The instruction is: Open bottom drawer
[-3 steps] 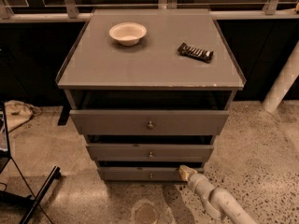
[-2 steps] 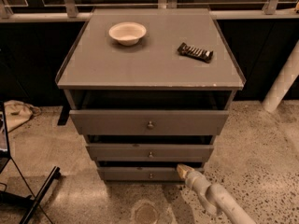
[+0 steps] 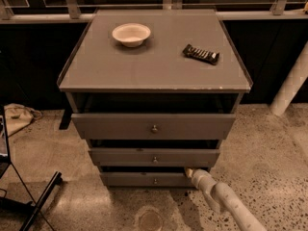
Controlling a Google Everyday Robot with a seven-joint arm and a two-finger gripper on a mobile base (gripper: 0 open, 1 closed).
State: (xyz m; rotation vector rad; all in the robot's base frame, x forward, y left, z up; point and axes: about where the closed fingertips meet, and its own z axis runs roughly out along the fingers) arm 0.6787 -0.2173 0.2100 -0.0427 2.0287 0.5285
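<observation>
While beside bottom drawer (image 3: 139, 179) — end effector (image 3: 189, 172)

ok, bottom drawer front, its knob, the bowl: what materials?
Bottom drawer: matte grey, painted metal or laminate, can't tell. Knob: small glint, likely metal. Bowl: pale, smooth, ceramic or plastic. End effector at the drawer's upper right corner.

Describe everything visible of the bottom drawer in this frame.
The bottom drawer is the lowest of three in the grey cabinet: a flat grey front with a small round metal knob at its centre, level, interior hidden. The gripper is at its upper right edge; whether it touches cannot be told.
</observation>
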